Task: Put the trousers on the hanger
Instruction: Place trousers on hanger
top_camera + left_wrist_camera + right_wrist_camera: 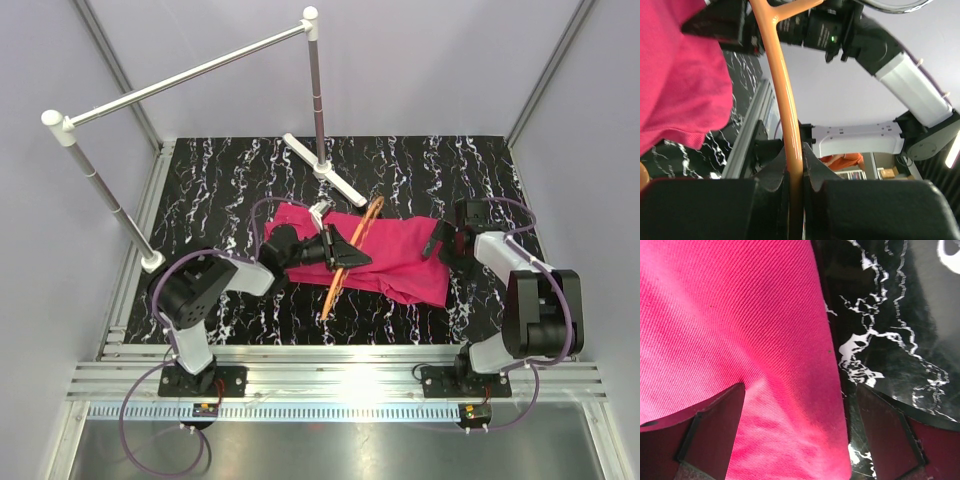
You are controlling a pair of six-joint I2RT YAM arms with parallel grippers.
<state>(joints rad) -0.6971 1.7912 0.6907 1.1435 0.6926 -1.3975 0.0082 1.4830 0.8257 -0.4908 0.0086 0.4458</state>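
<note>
Robotics lab test cell, not a domestic room. Plain pale wall panels [440, 70] close off the top, left and right of the frame, joined by aluminium struts [110, 60]. Black marble-print tabletop [230, 170] mid-frame. Slotted aluminium rails [340, 375] run along the bottom, with the left arm base [200, 381] and right arm base [465, 381] bolted on and purple cables [123, 425] looped loose. Silver garment rail [190, 72] upper left.

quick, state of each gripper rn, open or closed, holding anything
left gripper: closed on the hanger
right gripper: open, jaws either side of the trousers edge, not gripping
</note>
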